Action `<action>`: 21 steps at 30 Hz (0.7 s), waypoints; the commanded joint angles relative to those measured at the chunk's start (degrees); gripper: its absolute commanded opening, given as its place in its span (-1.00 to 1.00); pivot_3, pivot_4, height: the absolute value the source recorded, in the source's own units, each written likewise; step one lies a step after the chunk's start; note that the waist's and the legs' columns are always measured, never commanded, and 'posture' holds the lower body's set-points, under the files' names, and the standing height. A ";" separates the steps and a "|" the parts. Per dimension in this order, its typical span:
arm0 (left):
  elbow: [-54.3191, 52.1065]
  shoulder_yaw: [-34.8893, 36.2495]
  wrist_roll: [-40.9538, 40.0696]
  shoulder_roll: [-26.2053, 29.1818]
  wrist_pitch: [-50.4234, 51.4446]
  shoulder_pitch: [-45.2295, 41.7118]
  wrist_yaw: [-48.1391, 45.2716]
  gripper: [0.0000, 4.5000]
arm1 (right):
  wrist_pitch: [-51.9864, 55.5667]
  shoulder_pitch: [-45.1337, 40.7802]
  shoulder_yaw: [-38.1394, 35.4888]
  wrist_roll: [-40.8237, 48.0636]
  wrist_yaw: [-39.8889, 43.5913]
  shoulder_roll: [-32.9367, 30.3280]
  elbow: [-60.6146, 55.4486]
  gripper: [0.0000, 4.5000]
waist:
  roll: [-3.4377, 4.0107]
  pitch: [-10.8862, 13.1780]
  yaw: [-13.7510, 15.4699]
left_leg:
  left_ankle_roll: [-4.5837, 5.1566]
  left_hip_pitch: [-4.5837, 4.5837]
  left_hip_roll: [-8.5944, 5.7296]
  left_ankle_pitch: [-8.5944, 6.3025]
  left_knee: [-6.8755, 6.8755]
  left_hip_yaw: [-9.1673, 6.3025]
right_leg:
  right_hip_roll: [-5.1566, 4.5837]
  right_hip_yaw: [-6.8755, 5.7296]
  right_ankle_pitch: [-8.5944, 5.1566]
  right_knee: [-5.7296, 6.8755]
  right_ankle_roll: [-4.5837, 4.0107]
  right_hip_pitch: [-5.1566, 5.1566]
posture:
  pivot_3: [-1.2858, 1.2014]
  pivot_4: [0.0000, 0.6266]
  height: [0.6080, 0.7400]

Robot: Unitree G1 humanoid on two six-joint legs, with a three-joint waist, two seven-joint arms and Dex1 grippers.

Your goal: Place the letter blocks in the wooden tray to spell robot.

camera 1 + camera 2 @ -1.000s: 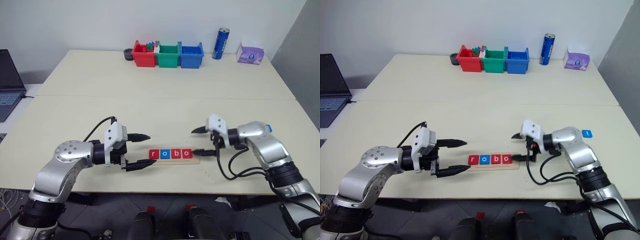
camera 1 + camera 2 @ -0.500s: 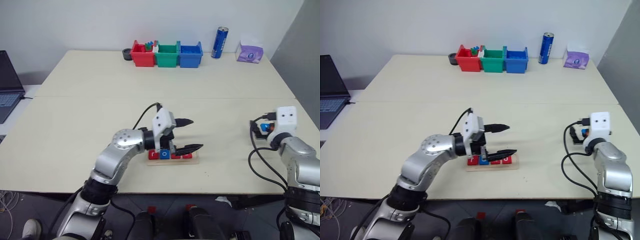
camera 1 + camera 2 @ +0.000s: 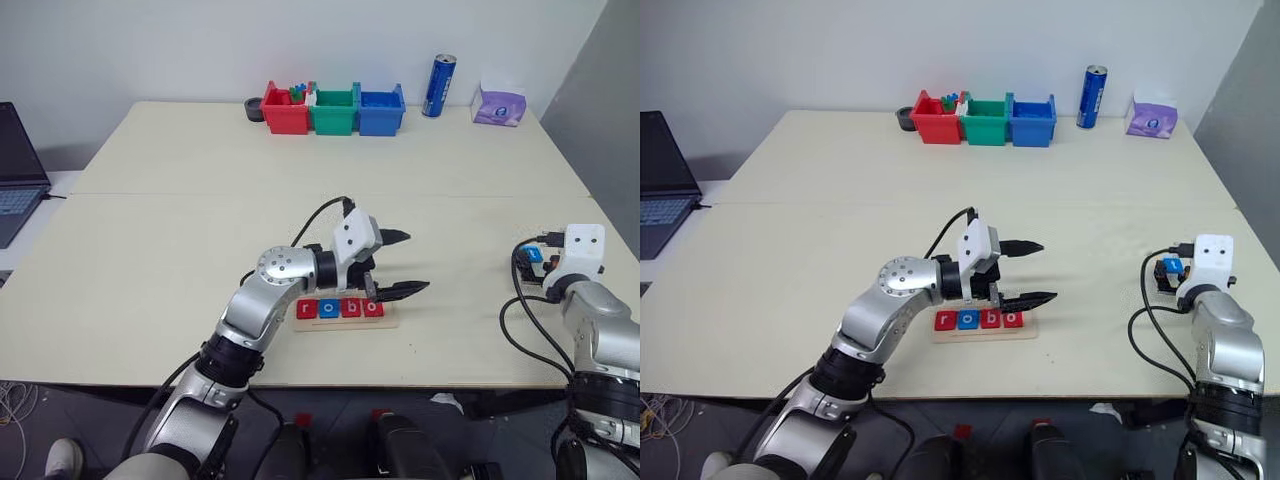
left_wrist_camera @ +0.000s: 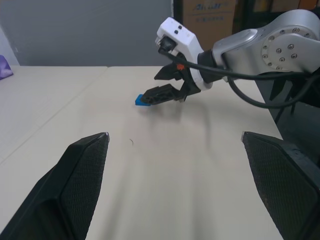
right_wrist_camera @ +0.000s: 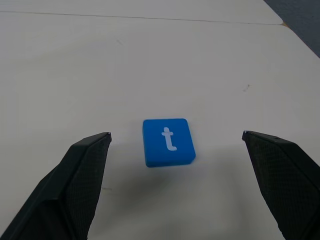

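Four letter blocks (image 3: pixel 339 308) already sit in the wooden tray (image 3: pixel 390 322) near the tabletop's (image 3: pixel 150 270) front edge, reading r, o, b, o. Just behind them the left gripper (image 3: pixel 402 263) hangs with fingers spread, holding nothing. Near the right edge lies the blue t block (image 5: pixel 168 142), flat and letter-up, before the right gripper (image 5: pixel 175 185), whose fingers stand wide apart either side. Advancing squarely, then closing on opposite edges, should give the firmest pinch.
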 commanded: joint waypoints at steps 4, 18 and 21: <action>-1.00 -0.23 0.55 -1.89 -1.29 -1.86 0.27 1.00 | -4.39 -3.73 0.60 0.42 -0.36 -0.86 6.96 0.99 | 0.00 0.00 0.01 | 0.00 -0.02 0.00 0.00 -0.02 0.01 | 0.00 0.01 0.02 -0.02 -0.04 0.00 | 0.03 -0.52 1.00; -1.23 0.09 0.60 -1.49 -1.16 -2.02 -0.66 1.00 | -2.78 -6.31 -1.57 5.65 -1.41 0.26 12.48 0.30 | 0.00 0.00 -0.02 | 0.00 0.00 0.02 0.00 -0.02 0.01 | 0.00 0.01 0.03 0.00 -0.05 0.00 | 0.03 -0.52 1.00; -0.89 0.12 0.69 -1.62 -1.30 -2.33 -0.83 1.00 | -1.90 -5.46 -1.38 5.82 -2.37 0.49 11.23 -0.18 | 0.00 0.00 -0.01 | 0.00 -0.01 0.01 0.00 -0.01 0.01 | -0.01 0.02 0.03 -0.01 -0.05 0.00 | 0.03 -0.52 1.00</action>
